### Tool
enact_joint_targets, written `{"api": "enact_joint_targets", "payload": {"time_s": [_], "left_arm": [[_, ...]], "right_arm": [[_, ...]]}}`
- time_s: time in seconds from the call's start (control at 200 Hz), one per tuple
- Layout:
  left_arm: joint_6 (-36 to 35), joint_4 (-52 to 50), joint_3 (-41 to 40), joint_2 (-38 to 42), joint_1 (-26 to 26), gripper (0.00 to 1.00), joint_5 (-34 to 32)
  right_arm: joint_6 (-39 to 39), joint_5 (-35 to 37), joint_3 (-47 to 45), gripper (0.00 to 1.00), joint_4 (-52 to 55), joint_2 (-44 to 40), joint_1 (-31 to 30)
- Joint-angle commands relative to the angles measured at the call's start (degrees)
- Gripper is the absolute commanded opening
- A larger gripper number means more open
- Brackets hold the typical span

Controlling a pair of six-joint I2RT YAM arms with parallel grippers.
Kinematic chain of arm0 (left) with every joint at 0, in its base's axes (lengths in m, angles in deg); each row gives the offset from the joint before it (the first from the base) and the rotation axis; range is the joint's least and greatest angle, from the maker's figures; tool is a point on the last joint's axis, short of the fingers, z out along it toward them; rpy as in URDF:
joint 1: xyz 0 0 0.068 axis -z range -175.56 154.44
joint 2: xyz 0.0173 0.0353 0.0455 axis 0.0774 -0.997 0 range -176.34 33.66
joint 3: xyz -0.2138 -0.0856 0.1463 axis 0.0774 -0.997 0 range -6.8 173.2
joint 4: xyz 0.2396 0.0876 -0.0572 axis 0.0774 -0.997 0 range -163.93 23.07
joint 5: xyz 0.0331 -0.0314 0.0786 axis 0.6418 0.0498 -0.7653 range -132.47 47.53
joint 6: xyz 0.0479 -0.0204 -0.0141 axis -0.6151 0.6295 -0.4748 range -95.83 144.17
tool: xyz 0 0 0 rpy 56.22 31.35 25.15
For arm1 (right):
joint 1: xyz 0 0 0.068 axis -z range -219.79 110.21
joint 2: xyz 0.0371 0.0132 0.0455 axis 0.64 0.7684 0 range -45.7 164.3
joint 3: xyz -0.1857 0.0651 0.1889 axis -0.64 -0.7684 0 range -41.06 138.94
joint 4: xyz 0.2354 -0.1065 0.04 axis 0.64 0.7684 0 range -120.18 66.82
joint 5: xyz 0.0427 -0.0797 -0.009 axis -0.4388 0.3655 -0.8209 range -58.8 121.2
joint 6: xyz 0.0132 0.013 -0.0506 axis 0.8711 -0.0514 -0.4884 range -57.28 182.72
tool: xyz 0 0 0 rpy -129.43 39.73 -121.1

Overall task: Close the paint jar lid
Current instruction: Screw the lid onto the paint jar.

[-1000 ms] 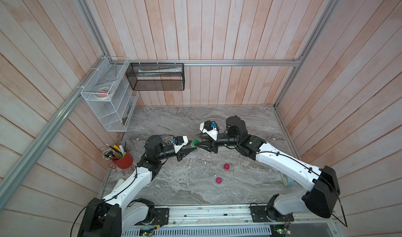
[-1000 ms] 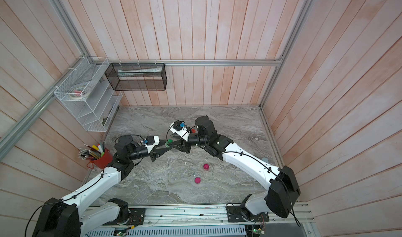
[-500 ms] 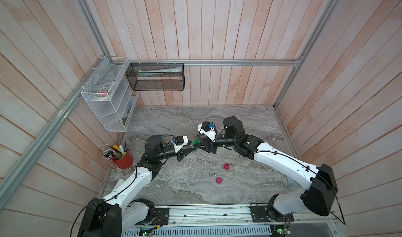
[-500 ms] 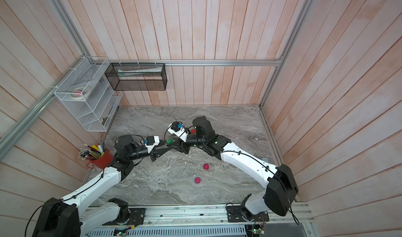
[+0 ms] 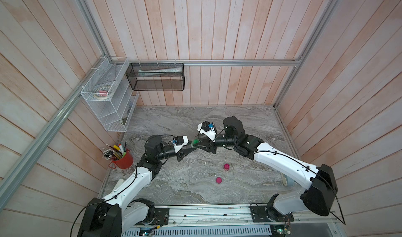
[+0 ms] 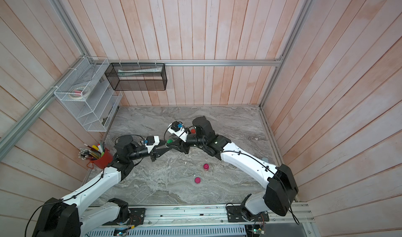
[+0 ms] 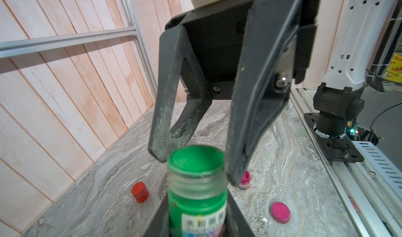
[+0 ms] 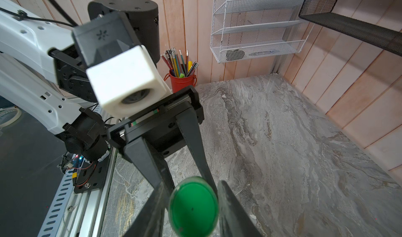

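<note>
I see the left gripper [image 5: 191, 147] clamped on the small glass jar of green paint [image 7: 195, 205]. It holds the jar above the table, well apart from the red metal pencil cup [image 5: 123, 159]. The right gripper [image 7: 196, 167] is part open around the round green plastic lid [image 8: 193, 205]. The lid sits on the jar's mouth, with neck threads showing below it.

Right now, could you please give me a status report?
Left tool shut on jar. Right tool part open around lid, atop jar, threads showing. Nothing in the way.
</note>
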Motion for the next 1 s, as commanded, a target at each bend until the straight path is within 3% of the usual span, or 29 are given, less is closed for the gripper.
{"api": "enact_joint_targets", "payload": {"time_s": [0.0, 0.28, 0.995], "left_arm": [[0.2, -0.2, 1.7, 0.1, 0.1, 0.33, 0.1], [0.2, -0.2, 1.7, 0.2, 0.1, 0.33, 0.1], [0.0, -0.1, 1.6, 0.3, 0.1, 0.32, -1.0]], "right_arm": [[0.4, 0.5, 0.7, 0.42, 0.8, 0.4, -0.4], [0.9, 0.2, 0.5, 0.43, 0.6, 0.2, -0.2], [1.6, -1.8, 1.2, 0.33, 1.9, 1.3, -0.2]]}}
